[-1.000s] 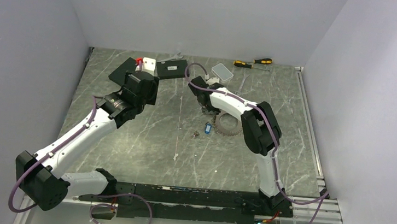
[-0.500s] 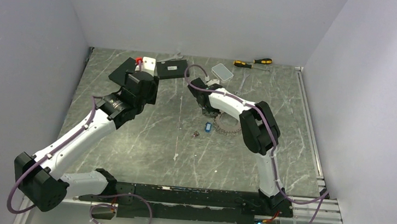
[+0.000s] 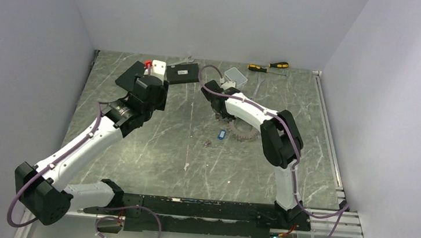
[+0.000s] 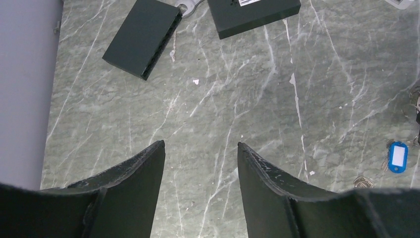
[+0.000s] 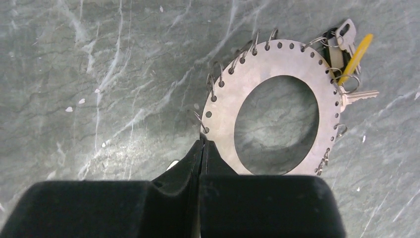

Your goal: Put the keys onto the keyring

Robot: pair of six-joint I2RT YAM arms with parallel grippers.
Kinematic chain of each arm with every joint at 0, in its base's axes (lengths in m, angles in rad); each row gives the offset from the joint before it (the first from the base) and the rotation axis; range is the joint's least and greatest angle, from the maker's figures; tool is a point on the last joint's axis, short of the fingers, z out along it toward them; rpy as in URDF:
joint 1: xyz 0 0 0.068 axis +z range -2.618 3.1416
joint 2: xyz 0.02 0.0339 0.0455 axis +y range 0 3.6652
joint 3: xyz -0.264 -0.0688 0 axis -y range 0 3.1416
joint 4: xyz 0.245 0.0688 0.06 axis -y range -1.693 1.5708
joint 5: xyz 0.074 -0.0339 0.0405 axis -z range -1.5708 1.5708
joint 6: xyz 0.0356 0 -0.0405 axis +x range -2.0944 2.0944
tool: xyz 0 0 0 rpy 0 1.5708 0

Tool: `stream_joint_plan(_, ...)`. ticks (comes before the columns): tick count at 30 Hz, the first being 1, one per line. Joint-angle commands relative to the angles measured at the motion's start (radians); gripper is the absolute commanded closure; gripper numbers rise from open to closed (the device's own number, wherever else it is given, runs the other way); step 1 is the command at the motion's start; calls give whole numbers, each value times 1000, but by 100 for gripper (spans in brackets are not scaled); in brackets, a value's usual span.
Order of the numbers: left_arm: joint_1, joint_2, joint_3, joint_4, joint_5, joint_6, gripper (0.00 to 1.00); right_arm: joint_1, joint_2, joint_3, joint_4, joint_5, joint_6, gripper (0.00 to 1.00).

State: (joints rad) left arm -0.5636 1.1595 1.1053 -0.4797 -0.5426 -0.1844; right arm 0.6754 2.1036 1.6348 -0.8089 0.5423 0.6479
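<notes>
The keyring (image 5: pixel 297 59) is a flat grey metal ring with holes and small wire loops round its rim; it lies mid-table in the top view (image 3: pixel 243 132). My right gripper (image 5: pixel 203 144) is shut, with its tips pinching the ring's near left edge; it also shows in the top view (image 3: pixel 220 117). A yellow-tagged key (image 5: pixel 357 51) and a silvery key (image 5: pixel 359 95) hang at the ring's far right rim. A blue-tagged key (image 3: pixel 222 134) and a small bunch of wire rings lie loose to the ring's left. My left gripper (image 4: pixel 200 146) is open and empty, high above the table.
Two black boxes (image 4: pixel 143 37) (image 4: pixel 252 15) lie at the back left. A clear plastic box (image 3: pixel 235 76) and yellow-handled screwdrivers (image 3: pixel 268 67) sit at the back. Grey walls close in the left, right and back sides.
My right arm has risen slightly. The left arm has hardly moved.
</notes>
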Motion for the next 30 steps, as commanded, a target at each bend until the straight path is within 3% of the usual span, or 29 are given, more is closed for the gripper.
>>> stream_joint_plan(1, -4, -41, -4, 52, 40, 31, 40, -2, -98, -20, 7, 18, 21, 100)
stream_joint_plan(10, -3, -96, -47, 116, 191, 75, 42, 0, -206, -70, 42, 7, 26, 100)
stream_joint_plan(16, -4, -181, -117, 214, 387, 121, 42, -1, -374, -148, 113, -31, 19, 100)
stream_joint_plan(23, -4, -199, -139, 253, 519, 138, 47, 0, -545, -204, 152, -79, 9, 100)
stream_joint_plan(26, -4, -203, -144, 269, 569, 140, 47, 0, -652, -282, 244, -178, -26, 100)
stream_joint_plan(30, -4, -210, -162, 306, 707, 148, 43, -2, -837, -477, 507, -393, -101, 100)
